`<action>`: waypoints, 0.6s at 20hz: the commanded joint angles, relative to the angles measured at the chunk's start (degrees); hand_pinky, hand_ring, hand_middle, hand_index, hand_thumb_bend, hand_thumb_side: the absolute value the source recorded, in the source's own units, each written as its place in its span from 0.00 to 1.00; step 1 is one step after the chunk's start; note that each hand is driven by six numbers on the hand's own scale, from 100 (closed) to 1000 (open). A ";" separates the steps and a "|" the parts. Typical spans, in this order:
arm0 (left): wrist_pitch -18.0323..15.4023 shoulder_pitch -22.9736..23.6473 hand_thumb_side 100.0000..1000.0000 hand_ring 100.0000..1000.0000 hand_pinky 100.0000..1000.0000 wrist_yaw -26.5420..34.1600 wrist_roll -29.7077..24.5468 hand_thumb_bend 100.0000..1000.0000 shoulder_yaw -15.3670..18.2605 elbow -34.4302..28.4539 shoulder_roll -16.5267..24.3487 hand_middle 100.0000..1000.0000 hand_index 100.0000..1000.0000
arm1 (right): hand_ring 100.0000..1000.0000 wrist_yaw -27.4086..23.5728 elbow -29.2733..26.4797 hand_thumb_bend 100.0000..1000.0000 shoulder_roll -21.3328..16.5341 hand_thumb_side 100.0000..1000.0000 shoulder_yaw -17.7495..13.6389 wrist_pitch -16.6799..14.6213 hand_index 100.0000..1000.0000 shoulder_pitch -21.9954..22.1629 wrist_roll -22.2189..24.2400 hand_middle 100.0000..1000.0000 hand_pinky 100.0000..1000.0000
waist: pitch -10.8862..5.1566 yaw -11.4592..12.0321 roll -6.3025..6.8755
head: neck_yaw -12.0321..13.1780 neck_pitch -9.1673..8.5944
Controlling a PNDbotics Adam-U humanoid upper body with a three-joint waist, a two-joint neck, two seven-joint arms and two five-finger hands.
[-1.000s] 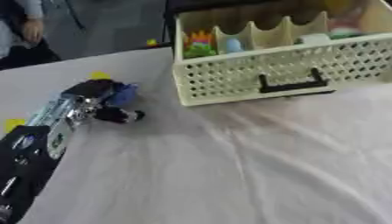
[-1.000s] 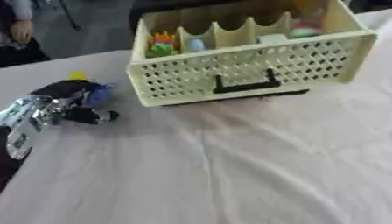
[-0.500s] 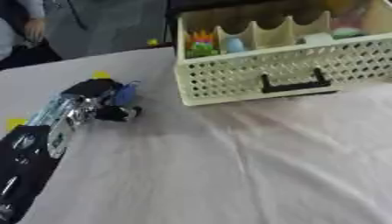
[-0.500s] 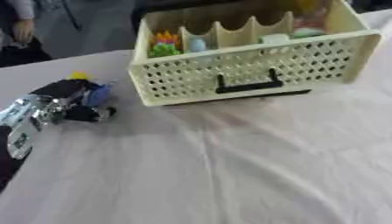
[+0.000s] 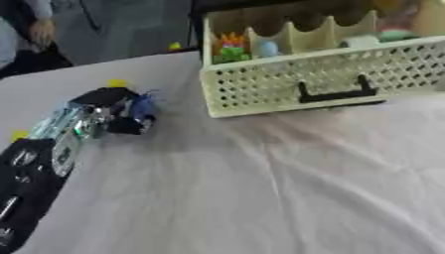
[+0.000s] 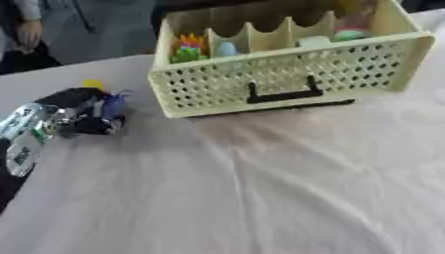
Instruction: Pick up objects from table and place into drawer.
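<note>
A cream perforated drawer (image 5: 260, 84) with a black handle (image 5: 337, 92) stands pulled out at the back of the table. Its compartments hold an orange and green thing (image 5: 229, 47), a pale blue thing (image 5: 267, 48) and a green and pink thing (image 6: 349, 30). My left arm comes in from the lower left. My left hand (image 5: 106, 108) lies on the cloth left of the drawer, well apart from it, fingers curled round a small blue thing (image 5: 142, 106). My right hand shows in neither view.
A white wrinkled cloth (image 5: 260, 188) covers the table. Small yellow marks (image 5: 115, 83) lie near my hand and another yellow mark (image 5: 17, 135) by my forearm. A person (image 5: 26, 34) stands beyond the far left edge.
My left hand stays where it was, still curled round the blue thing. The hand's lower finger has curled in more, and the whole picture has drifted a little.
</note>
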 commanded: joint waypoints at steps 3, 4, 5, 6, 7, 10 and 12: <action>0.82 -0.60 0.71 0.58 0.48 -0.67 0.60 0.00 0.46 -0.65 1.95 0.83 0.89 | 0.41 -0.65 -0.87 0.06 -0.60 0.49 -0.47 0.04 0.66 -0.34 -0.43 0.38 0.43 | -1.60 -0.11 -0.44 | 0.03 -0.46; 0.95 -0.56 0.70 0.58 0.47 -0.98 0.89 0.00 0.41 -0.61 1.93 0.82 0.89 | 0.41 -0.69 -0.87 0.06 -0.51 0.49 -0.54 0.03 0.66 -0.36 -0.53 0.38 0.43 | -1.54 -0.15 -0.42 | 0.05 -0.54; 1.05 -0.51 0.69 0.56 0.45 -1.35 1.22 0.00 0.34 -0.55 1.88 0.80 0.87 | 0.41 -0.73 -0.87 0.06 -0.44 0.49 -0.61 0.01 0.66 -0.39 -0.65 0.38 0.43 | -1.50 -0.19 -0.42 | 0.07 -0.62; 1.11 -0.46 0.68 0.55 0.44 -1.81 1.61 0.00 0.23 -0.51 1.84 0.78 0.86 | 0.41 -0.77 -0.87 0.06 -0.39 0.49 -0.67 0.00 0.66 -0.39 -0.77 0.38 0.43 | -1.45 -0.21 -0.42 | 0.09 -0.67; 1.14 -0.41 0.67 0.53 0.42 -2.36 2.10 0.00 0.10 -0.52 1.81 0.76 0.84 | 0.41 -0.80 -0.87 0.06 -0.37 0.49 -0.71 -0.02 0.66 -0.37 -0.85 0.38 0.43 | -1.42 -0.22 -0.43 | 0.11 -0.70; 1.23 -0.27 0.65 0.50 0.38 -4.37 4.22 0.00 -0.21 -0.54 1.66 0.72 0.81 | 0.41 -0.84 -0.87 0.06 -0.30 0.49 -0.81 -0.03 0.66 -0.30 -1.00 0.38 0.43 | -1.34 -0.31 -0.46 | 0.20 -0.81; 1.22 -0.22 0.63 0.47 0.35 -5.61 5.54 0.00 -0.28 -0.33 1.52 0.69 0.79 | 0.41 -0.87 -0.87 0.06 -0.24 0.49 -0.88 -0.07 0.66 -0.28 -1.11 0.38 0.43 | -1.31 -0.43 -0.46 | 0.27 -0.94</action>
